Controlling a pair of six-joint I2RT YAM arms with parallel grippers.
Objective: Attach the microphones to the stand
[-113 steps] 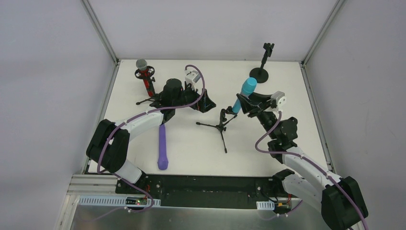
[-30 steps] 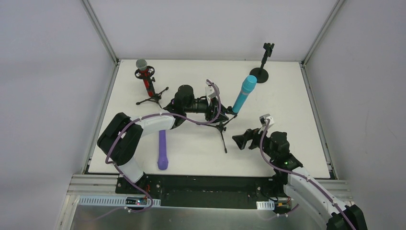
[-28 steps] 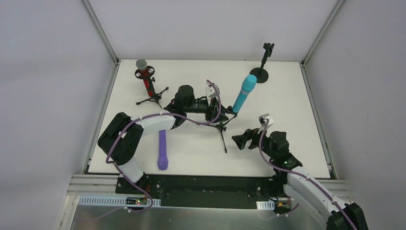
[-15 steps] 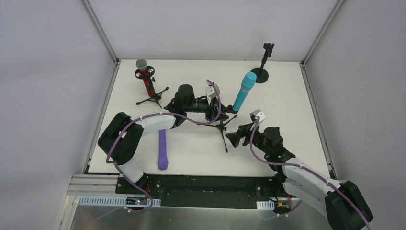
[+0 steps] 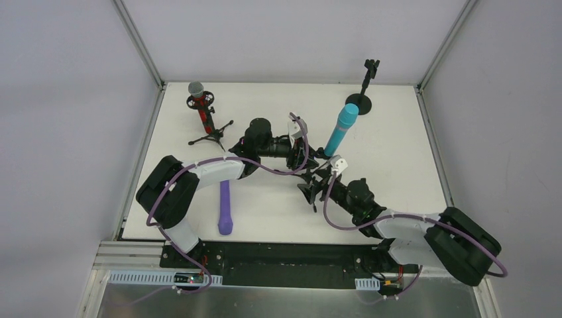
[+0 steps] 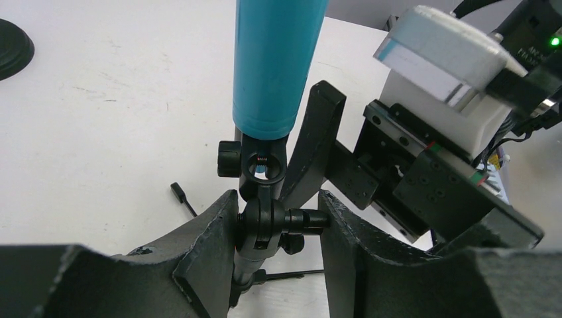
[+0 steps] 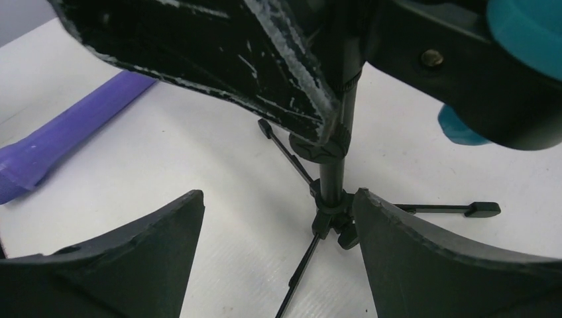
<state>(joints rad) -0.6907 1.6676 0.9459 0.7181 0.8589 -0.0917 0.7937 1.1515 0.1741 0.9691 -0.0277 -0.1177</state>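
The cyan microphone (image 5: 340, 130) (image 6: 278, 59) sits in the clip of the middle tripod stand (image 5: 311, 201), leaning back and to the right. My left gripper (image 5: 305, 159) (image 6: 277, 209) is shut on that stand's swivel joint (image 6: 265, 222), one finger on each side of its knob. Low at the stand's pole (image 7: 331, 172), my right gripper (image 5: 311, 187) (image 7: 278, 199) is open, its right finger beside the leg hub. The red microphone (image 5: 201, 109) stands in its own tripod at the back left. Flat on the table at the left lies the purple microphone (image 5: 225, 205) (image 7: 66, 139).
A black stand with a round base (image 5: 363, 93) and a bare clip stands at the back right corner. The table (image 5: 397, 152) is white and walled on three sides. Both arms' purple cables hang close to the middle stand.
My right arm has swung left and reached in low to the middle stand, its jaws now wide open. The left gripper has closed on the joint, and the cyan microphone stands somewhat more upright.
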